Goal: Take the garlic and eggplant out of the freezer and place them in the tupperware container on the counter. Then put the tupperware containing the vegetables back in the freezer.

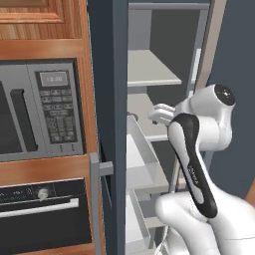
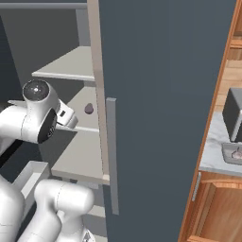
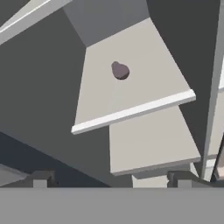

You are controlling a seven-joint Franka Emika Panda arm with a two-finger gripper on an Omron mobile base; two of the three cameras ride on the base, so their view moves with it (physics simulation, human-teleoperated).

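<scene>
The freezer [image 1: 113, 99] stands open, with its dark slate door [image 2: 165, 94] swung out to the left. The eggplant [image 3: 120, 70], a small dull purple lump, lies on a pale middle shelf [image 3: 131, 87]; it also shows as the eggplant [image 2: 88, 109] beside the closed door's edge. My gripper [image 3: 112, 180] is open, its fingertips wide apart, and it hangs in front of and above that shelf, well short of the eggplant. The white hand [image 1: 160, 113] reaches into the freezer. The tupperware container [image 2: 227, 155] sits on the counter [image 2: 211, 153] at the far right, with a small pinkish lump, apparently the garlic [image 2: 237, 153], in it.
Translucent drawers [image 1: 142, 159] stick out below the shelves, close to my arm. The closed door's bar handle [image 2: 111, 156] faces the right base camera. A dark toaster oven [image 2: 234, 116] stands behind the tray. The microwave [image 1: 35, 109] and oven [image 1: 40, 209] are left of the freezer.
</scene>
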